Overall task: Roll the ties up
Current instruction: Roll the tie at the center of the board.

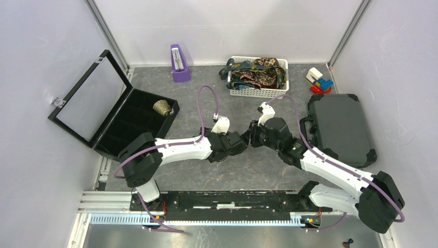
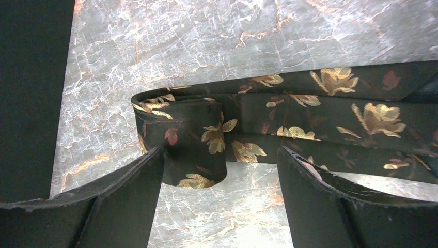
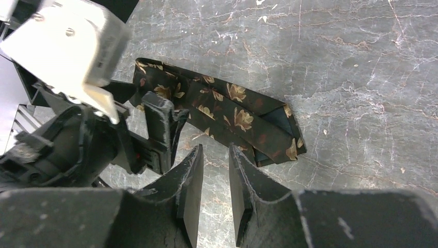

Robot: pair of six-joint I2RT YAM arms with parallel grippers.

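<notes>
A dark tie (image 2: 310, 111) with gold and red flowers lies folded on the marble table. Its end is curled into a loose roll (image 2: 193, 137). My left gripper (image 2: 221, 155) is open above that roll. In the right wrist view the same tie (image 3: 222, 111) lies just past my right gripper (image 3: 214, 152). That gripper's jaws stand a little apart with only table between them. In the top view both grippers (image 1: 243, 142) (image 1: 254, 138) meet at mid-table and hide the tie. More ties (image 1: 255, 72) fill a white basket (image 1: 258, 93).
An open black compartment case (image 1: 131, 121) at the left holds one rolled tie (image 1: 162, 107). A closed black case (image 1: 338, 126) lies at the right. At the back stand a purple object (image 1: 179, 63) and toy blocks (image 1: 319, 81). Pale walls enclose the table.
</notes>
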